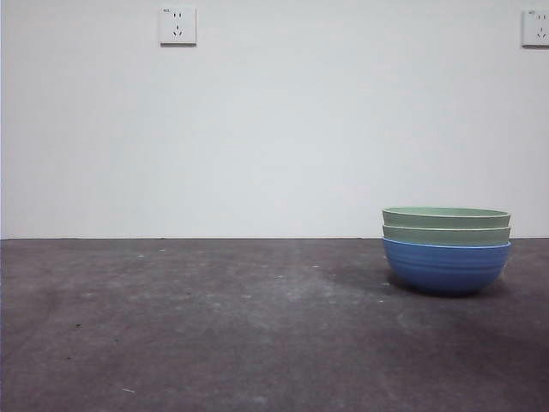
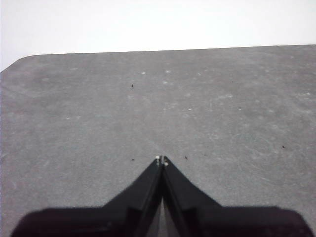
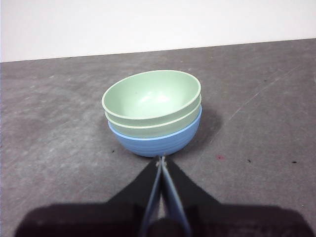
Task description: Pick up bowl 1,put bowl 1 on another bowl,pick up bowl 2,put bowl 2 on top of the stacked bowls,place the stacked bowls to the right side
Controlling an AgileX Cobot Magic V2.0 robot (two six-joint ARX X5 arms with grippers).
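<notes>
The stacked bowls (image 1: 446,249) stand on the right side of the table: a blue ribbed bowl (image 1: 445,268) as base with two sage-green bowls (image 1: 446,225) nested in it. In the right wrist view the stack (image 3: 153,111) sits just beyond my right gripper (image 3: 161,159), which is shut and holds nothing, a little back from the blue bowl (image 3: 158,140). My left gripper (image 2: 161,160) is shut over bare table, with no bowl in its view. Neither arm shows in the front view.
The dark grey table (image 1: 214,326) stretches left of the stack. A white wall with two sockets (image 1: 177,26) stands behind. The table's far edge and a rounded corner (image 2: 19,60) show in the left wrist view.
</notes>
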